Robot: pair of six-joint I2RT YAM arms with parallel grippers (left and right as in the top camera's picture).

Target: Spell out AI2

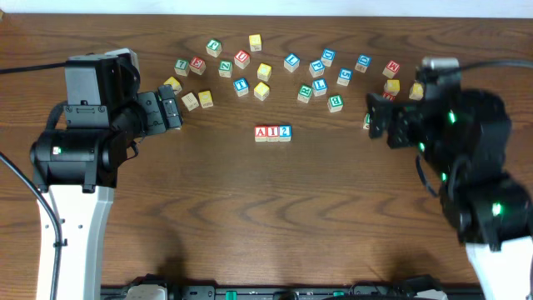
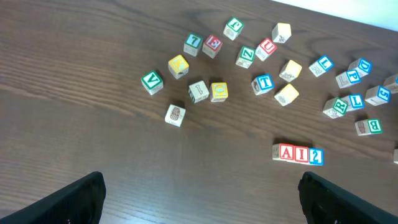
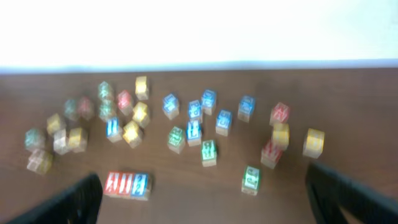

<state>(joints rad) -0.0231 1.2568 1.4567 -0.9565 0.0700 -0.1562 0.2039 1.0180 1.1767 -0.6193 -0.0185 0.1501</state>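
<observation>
Three blocks stand touching in a row at the table's middle: a red A block (image 1: 261, 132), a red I block (image 1: 273, 132) and a blue 2 block (image 1: 285, 132). The row also shows in the left wrist view (image 2: 298, 154) and, blurred, in the right wrist view (image 3: 127, 185). My left gripper (image 1: 172, 108) is open and empty, up and to the left of the row, its fingers wide apart in the left wrist view (image 2: 199, 202). My right gripper (image 1: 376, 119) is open and empty, to the right of the row, and also shows in the right wrist view (image 3: 205, 199).
Several loose letter blocks lie scattered across the back of the table, from a green one (image 1: 181, 67) at the left to a yellow one (image 1: 415, 90) at the right. A green block (image 3: 250, 179) lies close to my right gripper.
</observation>
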